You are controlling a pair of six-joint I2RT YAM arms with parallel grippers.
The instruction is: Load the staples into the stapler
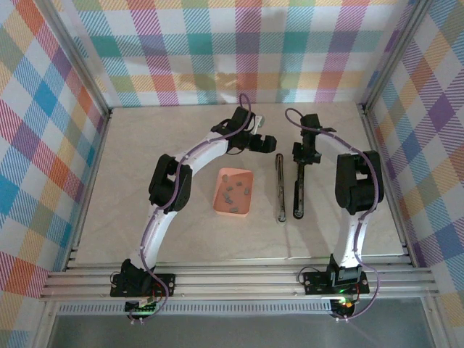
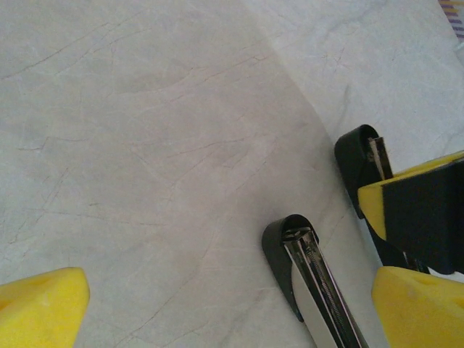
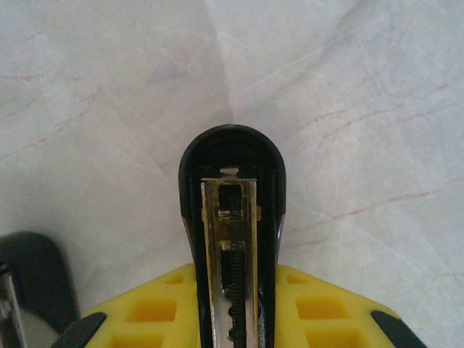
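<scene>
The right fingers [image 3: 156, 312], yellow ribbed plastic, press against both flanks of a stapler [image 3: 232, 152], pinching it just behind its rounded black nose. A bright metal channel with a coiled spring runs down its middle. 2 long staplers lie side by side on the bench [image 1: 145, 181], and the right fingers hold the far end of the right-hand one. The left fingers [image 2: 43, 304] are spread wide and hover over the far tip of the other stapler without touching it.

The staples [image 1: 233, 191], small grey strips, lie loose in a shallow salmon-pink tray [image 1: 221, 209] just left of the staplers and apart from them. The bench is pale and faintly veined, with open room to the left and far side. Plaid walls [image 1: 43, 145] close 3 sides, and a metal rail [image 1: 232, 279] runs along the near edge.
</scene>
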